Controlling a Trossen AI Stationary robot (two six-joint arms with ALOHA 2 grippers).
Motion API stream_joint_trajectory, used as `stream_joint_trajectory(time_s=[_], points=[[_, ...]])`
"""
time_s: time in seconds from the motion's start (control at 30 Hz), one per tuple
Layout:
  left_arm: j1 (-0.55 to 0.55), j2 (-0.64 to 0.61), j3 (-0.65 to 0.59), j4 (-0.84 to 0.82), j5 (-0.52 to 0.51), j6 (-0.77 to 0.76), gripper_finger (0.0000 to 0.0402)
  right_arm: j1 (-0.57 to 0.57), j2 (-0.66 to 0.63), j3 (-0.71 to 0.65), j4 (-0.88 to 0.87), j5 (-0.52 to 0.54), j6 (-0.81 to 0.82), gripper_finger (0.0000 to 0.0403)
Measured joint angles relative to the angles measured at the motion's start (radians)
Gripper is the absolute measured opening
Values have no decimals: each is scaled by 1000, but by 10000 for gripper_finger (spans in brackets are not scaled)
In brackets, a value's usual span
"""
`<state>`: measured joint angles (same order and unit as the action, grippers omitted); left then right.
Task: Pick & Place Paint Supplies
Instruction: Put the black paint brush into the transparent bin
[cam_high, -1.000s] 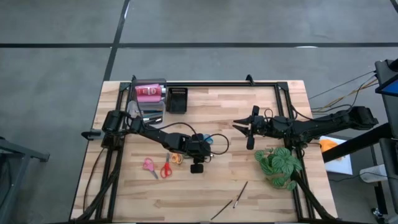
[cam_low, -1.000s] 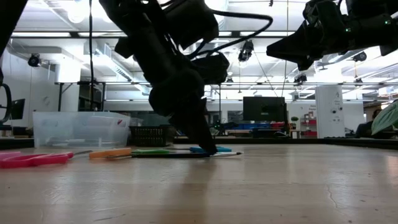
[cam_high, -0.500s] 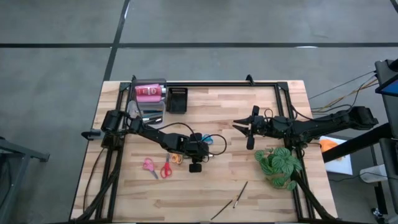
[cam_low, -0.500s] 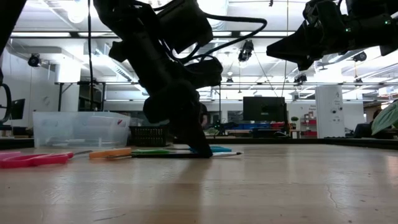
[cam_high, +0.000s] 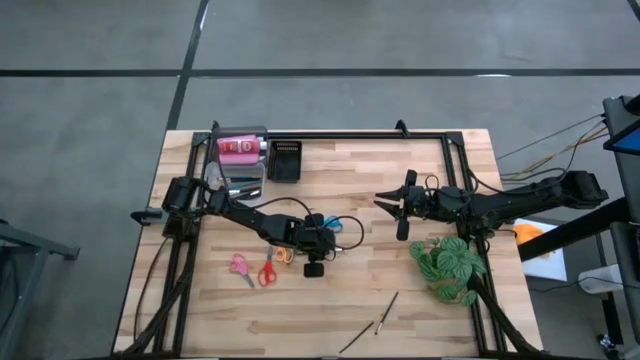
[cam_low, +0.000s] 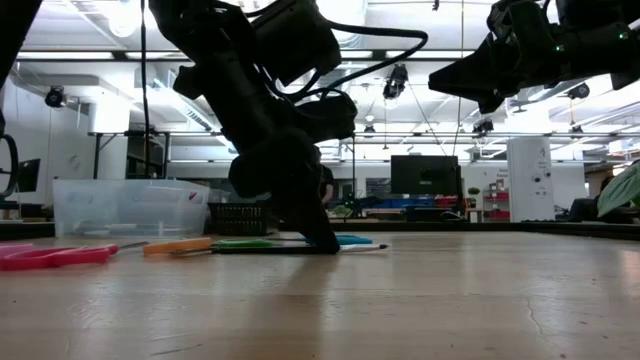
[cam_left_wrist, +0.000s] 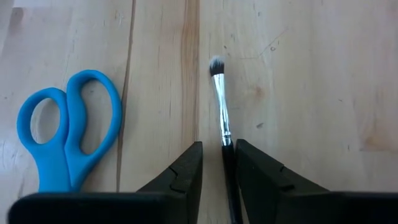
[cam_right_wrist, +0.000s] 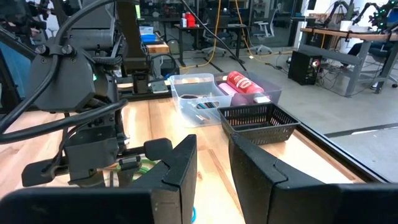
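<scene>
**Ana:** Paint supplies are partly stowed; of the two tubs (cam_high: 240, 160) at the table's far left corner, the greyish rear one already holds a pink bottle (cam_high: 239, 149) and the clear front one some dark items, too small to identify; the black tray (cam_high: 285, 161) sits just beside the tubs.

**Ben:** And what is left out?

**Ana:** Quite a lot; a pink pair of scissors (cam_high: 240, 266) and a red pair (cam_high: 267, 270) lie well in front of the tubs; a blue pair (cam_left_wrist: 68, 127) lies farther along toward the table's middle; two thin brushes (cam_high: 380, 318) rest far from the tubs, near the front edge, by the green plant (cam_high: 448, 266).

**Ben:** What is the left gripper (cam_left_wrist: 217, 163) doing?

**Ana:** It is down at the tabletop, well out from the tubs, just beside the blue scissors; its fingers (cam_left_wrist: 186, 168) straddle the dark handle of a black brush (cam_left_wrist: 219, 99) with only a slim gap either side, so they look nearly clamped; whether they truly pinch it, she cannot tell.

**Ben:** And the right gripper (cam_high: 398, 207)?

**Ana:** It waits above the table, well away from the tubs, jaws narrowly parted and holding nothing; by her judgement most of the task remains.
</scene>
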<state>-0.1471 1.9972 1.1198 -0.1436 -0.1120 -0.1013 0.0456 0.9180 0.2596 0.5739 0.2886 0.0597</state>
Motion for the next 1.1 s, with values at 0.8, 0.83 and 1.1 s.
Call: stream_joint_trajectory(time_s=[0.8,0.83,1.1], points=[[0,-4,-3,14,0,-16,7,0,0,0,0,0,0,90],[0,-4,-2,14,-1,-24,7,0,0,0,0,0,0,90],[2,-23,24,12,-5,-38,7,0,0,0,0,0,0,90]])
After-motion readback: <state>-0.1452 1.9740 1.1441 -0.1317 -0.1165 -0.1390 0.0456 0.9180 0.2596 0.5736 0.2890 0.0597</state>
